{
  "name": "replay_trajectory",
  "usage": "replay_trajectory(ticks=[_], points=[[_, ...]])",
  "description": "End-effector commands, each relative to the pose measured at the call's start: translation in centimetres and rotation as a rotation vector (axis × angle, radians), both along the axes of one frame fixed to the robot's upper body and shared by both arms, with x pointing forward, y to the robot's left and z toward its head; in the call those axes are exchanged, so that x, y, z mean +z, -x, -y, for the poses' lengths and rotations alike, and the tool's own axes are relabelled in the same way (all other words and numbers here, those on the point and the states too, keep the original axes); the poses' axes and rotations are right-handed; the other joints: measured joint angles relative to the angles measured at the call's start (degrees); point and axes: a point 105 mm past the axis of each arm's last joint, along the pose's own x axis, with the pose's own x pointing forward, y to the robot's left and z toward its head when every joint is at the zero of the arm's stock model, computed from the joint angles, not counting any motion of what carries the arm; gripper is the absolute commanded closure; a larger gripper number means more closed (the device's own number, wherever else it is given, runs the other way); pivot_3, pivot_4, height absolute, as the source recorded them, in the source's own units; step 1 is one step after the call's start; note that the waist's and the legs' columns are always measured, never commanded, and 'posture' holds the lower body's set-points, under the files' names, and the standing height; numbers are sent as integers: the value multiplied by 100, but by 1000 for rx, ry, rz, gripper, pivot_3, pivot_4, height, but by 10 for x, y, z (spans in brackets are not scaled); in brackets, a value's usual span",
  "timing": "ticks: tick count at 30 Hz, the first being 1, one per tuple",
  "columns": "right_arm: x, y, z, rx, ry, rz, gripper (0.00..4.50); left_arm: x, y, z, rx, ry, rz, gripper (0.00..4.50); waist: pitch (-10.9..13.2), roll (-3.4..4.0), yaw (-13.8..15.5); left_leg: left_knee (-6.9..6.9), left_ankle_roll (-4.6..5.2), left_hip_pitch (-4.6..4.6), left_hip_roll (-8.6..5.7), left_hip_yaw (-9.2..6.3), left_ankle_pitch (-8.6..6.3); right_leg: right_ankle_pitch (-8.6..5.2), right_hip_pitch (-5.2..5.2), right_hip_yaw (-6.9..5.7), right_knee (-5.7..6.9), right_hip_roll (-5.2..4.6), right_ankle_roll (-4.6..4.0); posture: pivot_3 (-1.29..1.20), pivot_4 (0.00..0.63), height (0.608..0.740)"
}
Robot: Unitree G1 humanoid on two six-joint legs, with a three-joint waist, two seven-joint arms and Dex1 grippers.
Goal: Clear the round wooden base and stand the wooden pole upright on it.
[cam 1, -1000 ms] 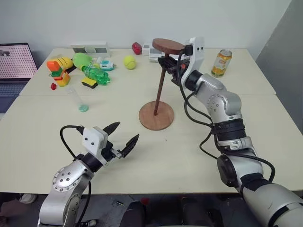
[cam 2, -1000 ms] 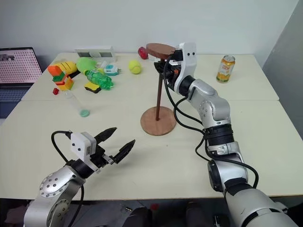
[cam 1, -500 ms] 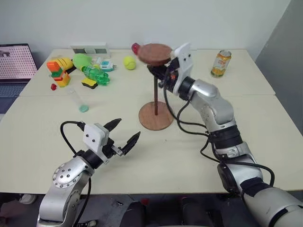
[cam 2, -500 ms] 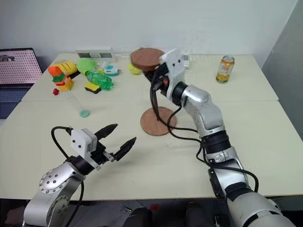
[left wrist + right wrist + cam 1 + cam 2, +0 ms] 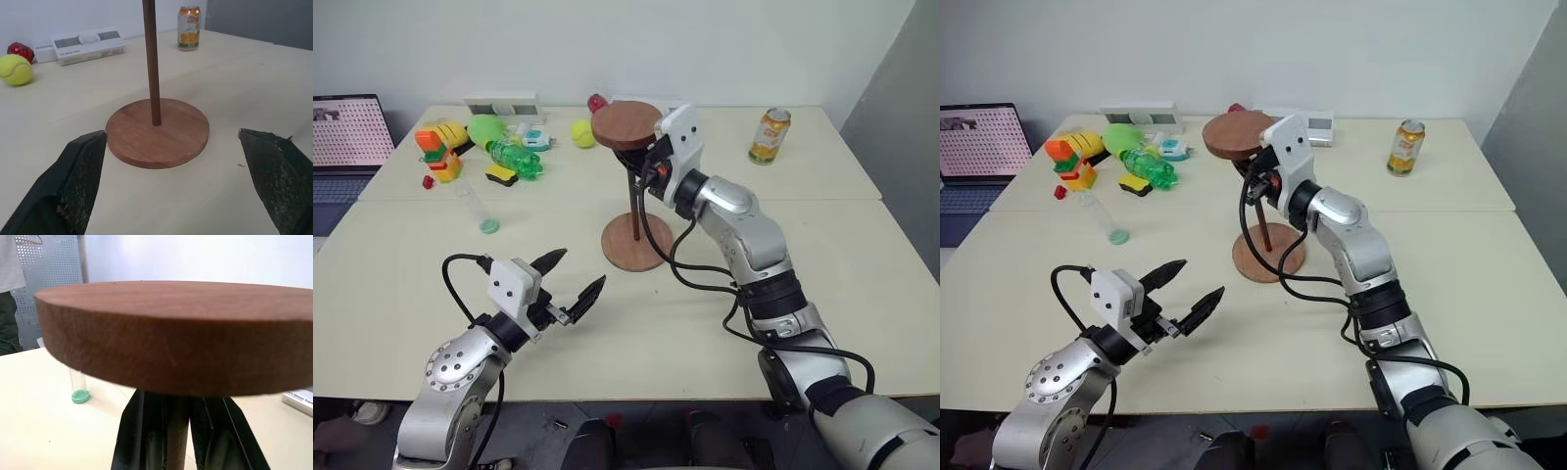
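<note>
My right hand [image 5: 646, 166] had swung the wooden pole [image 5: 635, 208] from leaning to standing straight, foot on the middle of the round wooden base [image 5: 637, 242] below my hand. My fingers were still around it, just under its top disc. My left hand [image 5: 570, 287] stayed wide open and empty, near the base.

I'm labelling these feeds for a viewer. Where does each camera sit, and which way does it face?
Left and right eye views: on the head, looking forward and down over the table; both arms show, the left gripper open, the right gripper on the pole.
Left wrist view: on the left wrist, looking level between its own two fingers at the base and pole.
Right wrist view: on the right wrist, looking at the rim and top of the pole's disc; its fingers flank the pole.
Shared: all views show the pole.
</note>
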Motion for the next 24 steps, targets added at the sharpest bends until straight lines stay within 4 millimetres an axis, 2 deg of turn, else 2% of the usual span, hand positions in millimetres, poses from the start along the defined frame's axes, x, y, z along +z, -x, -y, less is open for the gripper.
replay_trajectory(ticks=[1, 3, 7, 10, 13, 17, 21, 24], points=[[-19, 3, 6, 26, 35, -92, 2902, 8, -4, -6, -22, -2, 3, 0, 12, 1, 8, 0, 0, -8, 0, -2, 0, 0, -6, -2, -1, 0, 0, 0, 150, 740], [-22, 6, 10, 38, 59, -115, 2407, 6, -9, -10, -33, -11, -20, 0, 24, 11, -1, 0, 0, -26, -3, 5, 0, 0, -27, 6, 1, -1, 0, 0, 150, 740], [-42, 16, 24, 70, 165, -169, 1441, 8, -17, -15, -76, -28, -51, 0, 23, 11, -5, -12, -1, -32, 1, 2, 0, 0, -36, 1, -5, 2, 0, 0, 150, 740], [-54, 24, 42, 72, 227, -209, 704, 8, -20, -25, -119, -67, -117, 0, 23, 9, -12, -33, -1, -26, 1, 5, 1, -1, -36, 4, -10, 2, -1, 0, 150, 740], [-64, 38, 72, 77, 304, -247, 13, 13, -25, -52, -114, -121, -204, 0, 27, 7, -5, -46, -2, -25, 1, 4, 1, -1, -37, 1, -20, 2, -1, 0, 150, 740], [-55, 51, 104, 79, 335, -234, 13, 35, -37, -81, -96, -228, -222, 0, 42, 3, -1, -49, -2, -31, -1, 3, 2, -1, -40, -3, -32, 1, -1, 0, 150, 740], [-56, 59, 118, 78, 361, -240, 13, 39, -45, -92, -98, -295, -227, 0, 43, 2, -30, -57, -1, -25, 0, 8, 1, -1, -35, 1, -40, 1, -1, 0, 150, 740], [-60, 62, 122, 64, 372, -247, 13, 38, -49, -92, -111, -298, -213, 0, 44, 1, -28, -61, -1, -25, 4, 6, 1, -1, -33, -3, -50, 5, 0, 0, 150, 740]])
